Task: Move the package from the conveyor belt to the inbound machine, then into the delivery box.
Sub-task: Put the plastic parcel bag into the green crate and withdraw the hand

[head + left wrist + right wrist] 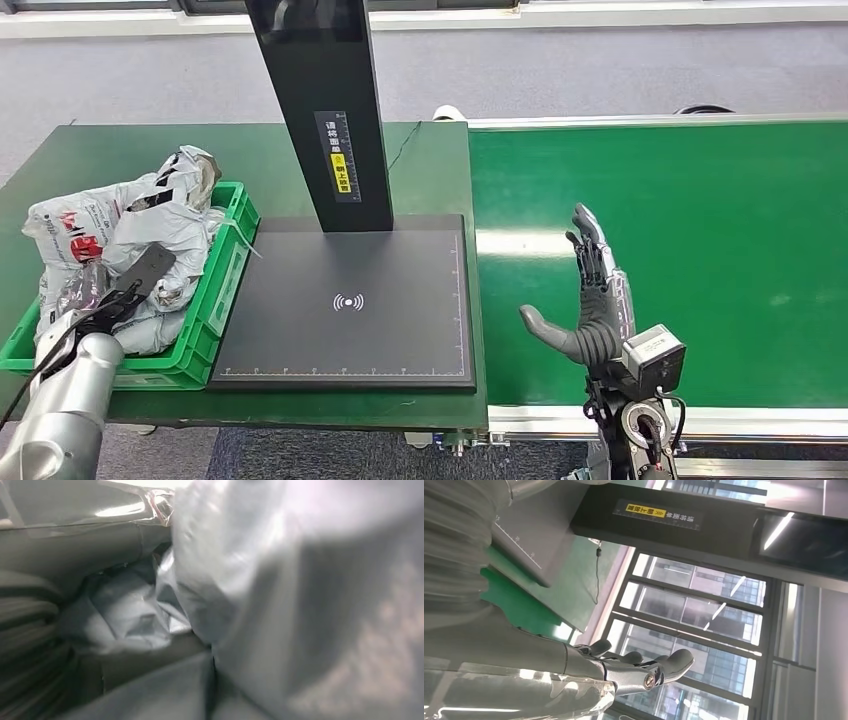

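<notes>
Several grey and white plastic packages [130, 225] are heaped in the green delivery box [222, 275] at the left of the table. My left hand [128, 285] lies down among them, dark against the bags. Up close, crumpled grey package film [260, 590] presses against that hand, and I cannot make out whether its fingers grip any of it. My right hand [592, 300] hovers over the near edge of the green conveyor belt [700, 230], fingers [644, 667] stretched out and apart, holding nothing. The black inbound machine pad [350, 305] lies between the box and the belt.
The machine's black post [330, 110] rises from the back of the pad and leans over it. A green table [100, 150] carries the box and the machine. The belt's metal frame [560, 420] runs along the front edge.
</notes>
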Tool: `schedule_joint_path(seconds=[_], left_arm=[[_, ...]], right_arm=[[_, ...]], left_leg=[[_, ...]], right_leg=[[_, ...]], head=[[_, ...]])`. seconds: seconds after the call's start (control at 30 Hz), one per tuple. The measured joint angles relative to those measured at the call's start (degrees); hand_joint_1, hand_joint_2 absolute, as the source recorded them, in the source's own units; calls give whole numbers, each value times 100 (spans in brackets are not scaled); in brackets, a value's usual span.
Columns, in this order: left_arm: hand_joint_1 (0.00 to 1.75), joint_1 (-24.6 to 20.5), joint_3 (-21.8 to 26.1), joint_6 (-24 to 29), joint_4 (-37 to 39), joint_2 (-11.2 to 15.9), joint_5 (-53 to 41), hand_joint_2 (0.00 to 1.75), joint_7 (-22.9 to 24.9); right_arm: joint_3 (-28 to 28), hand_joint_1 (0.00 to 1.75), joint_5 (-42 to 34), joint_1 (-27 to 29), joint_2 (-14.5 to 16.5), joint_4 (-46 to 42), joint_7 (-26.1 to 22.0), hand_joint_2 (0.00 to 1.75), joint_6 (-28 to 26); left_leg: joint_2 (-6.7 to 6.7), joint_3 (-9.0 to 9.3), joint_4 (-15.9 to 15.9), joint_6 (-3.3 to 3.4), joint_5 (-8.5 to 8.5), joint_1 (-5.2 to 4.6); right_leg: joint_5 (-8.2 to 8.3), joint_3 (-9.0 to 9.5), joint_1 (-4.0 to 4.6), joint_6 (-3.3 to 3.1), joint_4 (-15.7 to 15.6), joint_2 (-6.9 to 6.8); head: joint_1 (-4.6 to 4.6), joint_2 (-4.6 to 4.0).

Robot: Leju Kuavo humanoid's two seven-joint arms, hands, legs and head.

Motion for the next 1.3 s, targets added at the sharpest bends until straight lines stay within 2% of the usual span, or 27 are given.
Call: schedule_joint_path(seconds=[0.13, 0.27, 0.7, 0.87, 0.93, 1.17, 1.3], left_arm=[[0, 161, -15, 795, -255, -177, 102, 175, -50], [0, 388, -138, 1151, -681, -305, -130, 175, 16], [0, 834, -484, 1171, -1476, -496, -59, 175, -201], [0, 1037, -612, 890, -1762, -585, 537, 175, -654], [0, 1133, -703, 941, -1933, -633, 672, 175, -759], [0, 1415, -1081, 1916, -2463, -758, -62, 175, -301], [0, 1491, -1160, 2424, -2637, -833, -360, 175, -244]], right_arm=[[1, 0, 0, 53, 7, 0, 23, 175, 0], [5, 0, 0, 100, 8, 0, 44, 175, 0], [18, 0, 41, 180, 7, 5, 53, 175, 0], [21, 0, 46, 188, 4, 19, 42, 175, 0], [22, 0, 46, 200, 2, 27, 31, 175, 0], [28, 0, 46, 241, 0, 30, 17, 175, 0], [60, 0, 52, 277, 1, 28, 11, 175, 0]], left_leg=[[-2, -3, -2, -23, 15, 3], [-5, -24, -2, -24, 14, -1], [-6, -72, 0, -18, 12, -23], [-4, -83, 1, -17, 11, -24], [-4, -87, 2, -17, 11, -24], [-5, -115, 6, -16, 10, -24], [-4, -122, 6, -15, 10, -24]], right_leg=[[-3, -10, 4, -4, 1, -3], [-10, -25, -1, 0, 1, -8], [-12, -73, -23, 8, 1, -12], [-12, -85, -24, 9, 1, -11], [-12, -88, -25, 9, 1, -11], [-12, -112, -25, 11, 1, -11], [-11, -122, -25, 12, 1, -11]], head=[[0, 0], [1, 0], [0, 0], [1, 0], [1, 0], [1, 0], [0, 0]])
